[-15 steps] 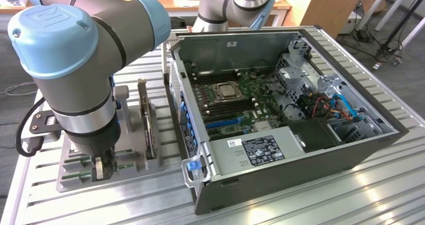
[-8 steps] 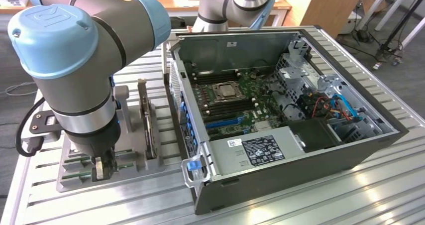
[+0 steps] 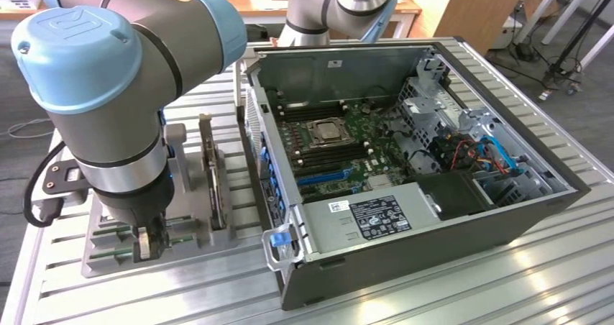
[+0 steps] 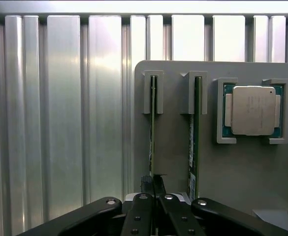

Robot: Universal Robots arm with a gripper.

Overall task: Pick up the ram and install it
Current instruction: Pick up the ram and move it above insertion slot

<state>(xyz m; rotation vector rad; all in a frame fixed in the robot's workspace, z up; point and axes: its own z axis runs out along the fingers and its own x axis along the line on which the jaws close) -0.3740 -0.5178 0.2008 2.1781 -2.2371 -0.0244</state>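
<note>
Two green ram sticks stand on edge in slots of a grey holder [image 4: 173,152]. One ram [image 4: 152,132] runs straight into my gripper [image 4: 153,191], whose dark fingers are shut on the stick's middle. The other ram [image 4: 195,137] stands parallel beside it, free. In the exterior view my gripper [image 3: 144,244] is down at the front of the holder [image 3: 96,260] on the exterior view's left, beside the open computer case [image 3: 499,224]. The gripper hides only the middle of the sticks there.
A square silver processor chip [image 4: 253,110] lies in a recess of the holder. A grey upright expansion card [image 3: 213,174] stands on the holder between my gripper and the case. The case holds a motherboard [image 3: 355,159] with memory slots [image 3: 307,113]. Ribbed aluminium table [image 4: 60,123] surrounds everything.
</note>
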